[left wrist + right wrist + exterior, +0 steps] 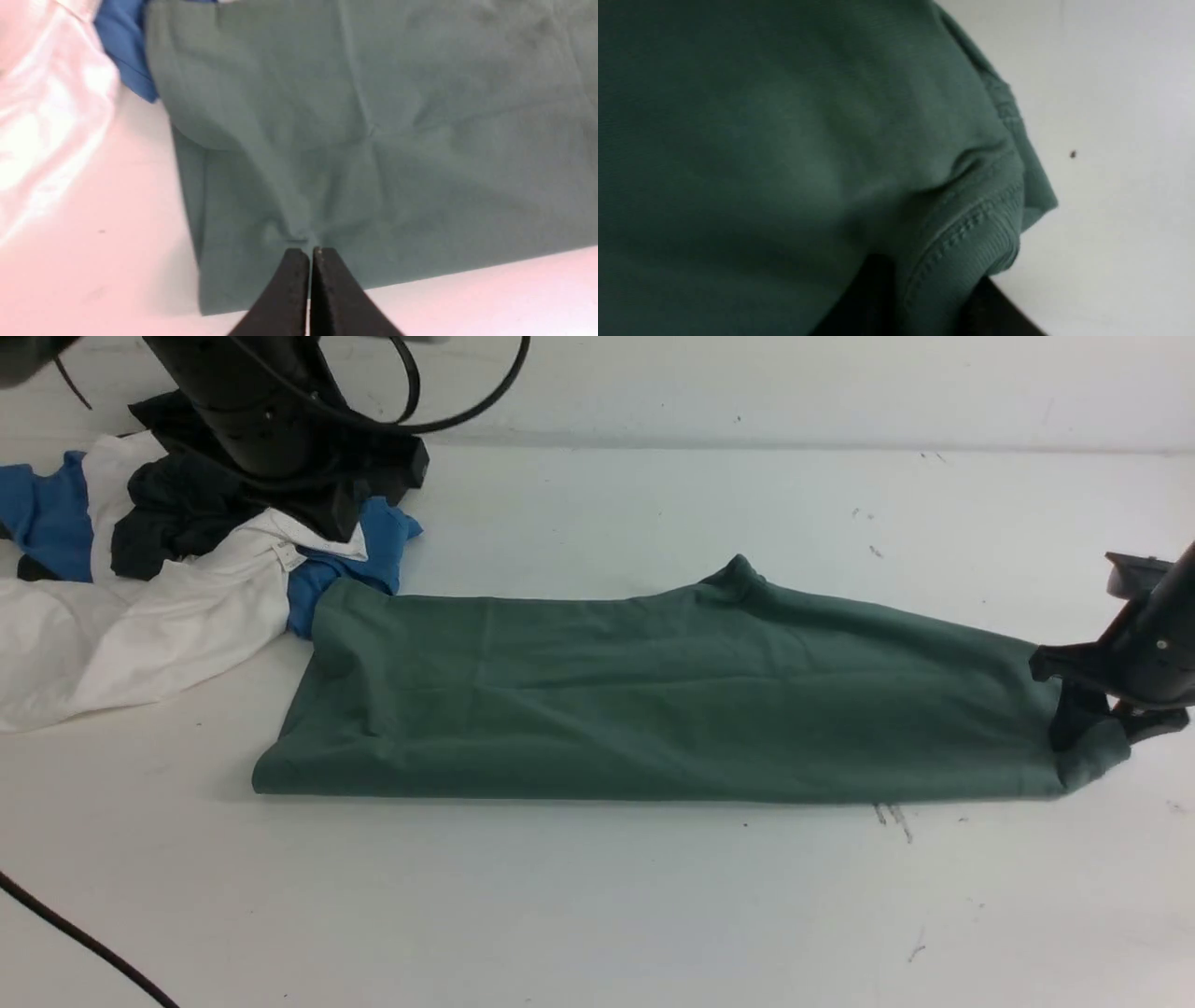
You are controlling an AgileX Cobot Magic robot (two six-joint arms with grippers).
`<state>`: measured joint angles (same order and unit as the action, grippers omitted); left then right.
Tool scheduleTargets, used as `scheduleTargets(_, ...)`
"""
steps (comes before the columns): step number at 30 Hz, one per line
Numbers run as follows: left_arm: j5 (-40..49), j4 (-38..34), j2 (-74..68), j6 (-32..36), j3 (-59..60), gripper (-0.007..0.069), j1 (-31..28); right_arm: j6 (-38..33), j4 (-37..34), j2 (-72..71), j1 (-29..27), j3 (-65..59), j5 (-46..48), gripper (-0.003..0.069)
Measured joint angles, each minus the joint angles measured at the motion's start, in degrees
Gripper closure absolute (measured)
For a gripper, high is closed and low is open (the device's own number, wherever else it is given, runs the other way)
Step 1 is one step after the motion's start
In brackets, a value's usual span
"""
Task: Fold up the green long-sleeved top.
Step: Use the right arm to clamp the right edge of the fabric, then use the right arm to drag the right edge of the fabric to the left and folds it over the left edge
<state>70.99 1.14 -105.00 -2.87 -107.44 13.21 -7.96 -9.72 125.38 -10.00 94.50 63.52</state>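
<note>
The green long-sleeved top (653, 709) lies folded into a long band across the white table. My right gripper (1088, 733) is at the band's right end, closing on a bunched corner of it. In the right wrist view, a ribbed stitched edge of the green top (784, 140) sits in the right gripper (931, 289) between its two dark fingers. The left gripper (310, 252) is shut with nothing between its tips, hovering over the left end of the top (373, 140). In the front view both arms show, the left raised at the far left.
A heap of blue, white and dark clothes (140, 569) lies at the far left, touching the top's left end. White cloth (46, 116) and blue cloth (126, 56) border the top in the left wrist view. A black cable (75, 938) crosses the near left corner.
</note>
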Motion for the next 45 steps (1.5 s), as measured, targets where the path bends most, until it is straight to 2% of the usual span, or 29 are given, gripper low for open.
scheduleTargets(1,0.0,0.84,0.35,-0.54,0.0,0.0629,0.0,-0.25,-0.2,0.0,-0.06,0.0,0.3,0.0587)
scheduleTargets(3,0.05,3.04,0.97,-1.66,0.0,0.0629,0.0,-0.04,0.81,-0.38,-0.36,0.0,1.17,0.0626)
scheduleTargets(7,0.11,4.12,1.49,-2.43,0.0,0.0629,0.0,3.4,6.01,-2.08,-1.86,-0.13,3.01,0.0629)
scheduleTargets(8,0.15,4.24,1.82,-2.44,0.19,0.0629,0.0,5.96,10.09,-3.74,-3.17,-0.13,3.36,0.0629)
scheduleTargets(12,0.15,4.24,2.6,-2.49,2.56,0.0629,0.0,9.65,16.67,-8.71,-5.43,-0.13,3.95,0.0629)
scheduleTargets(19,0.07,0.81,1.47,-2.7,7.69,0.0629,0.0,10.25,17.61,-13.16,-5.36,-0.13,4.01,0.0629)
scheduleTargets(24,-6.56,-13.01,-3.58,2.05,8.38,0.0629,0.12,10.35,16.5,-13.45,-5.36,-0.13,4.88,0.0629)
scheduleTargets(27,-10.14,-21.25,-7.39,7.19,8.38,0.0629,0.85,10.38,16.44,-13.45,-5.36,-0.13,5.0,0.0629)
scheduleTargets(32,-17.59,-27.09,-13.89,14.06,8.42,0.0629,3.33,10.43,16.33,-13.45,-5.36,-0.13,5.0,0.0629)
scheduleTargets(38,-22.71,-27.64,-20.71,14.72,8.42,0.0629,4.12,10.43,16.33,-13.45,-5.36,-0.13,4.7,0.0629)
scheduleTargets(42,-22.75,-23.75,-22.69,13.48,8.42,0.0629,3.6,10.12,16.33,-13.45,-5.36,-0.13,4.5,0.0629)
scheduleTargets(45,-22.32,-19.39,-22.68,8.31,8.32,0.0629,2.44,9.05,16.29,-13.45,-5.36,-0.13,4.55,0.0629)
